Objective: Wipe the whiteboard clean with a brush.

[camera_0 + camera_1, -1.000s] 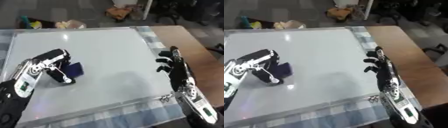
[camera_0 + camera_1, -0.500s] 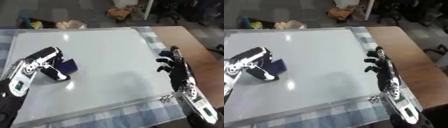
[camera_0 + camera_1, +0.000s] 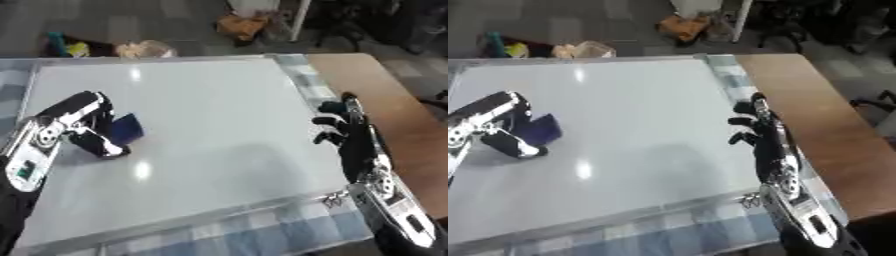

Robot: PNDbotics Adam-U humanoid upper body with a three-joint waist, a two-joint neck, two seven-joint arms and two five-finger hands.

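Observation:
A white whiteboard (image 3: pixel 201 110) lies flat on the table, its surface showing only light glare. My left hand (image 3: pixel 77 123) rests on the board's left side, fingers and thumb curled round a dark blue brush (image 3: pixel 124 129). The brush sits against the board. My right hand (image 3: pixel 350 131) hovers upright over the board's right edge, fingers relaxed and holding nothing.
A blue-and-white checked cloth (image 3: pixel 254 230) lies under the board and shows along its near and right edges. Brown tabletop (image 3: pixel 398 107) runs to the right. Beyond the far edge, bags and clutter (image 3: pixel 131 47) sit on the floor.
My left hand has slid the brush to the left and slightly away across the board. The right hand has stayed in place.

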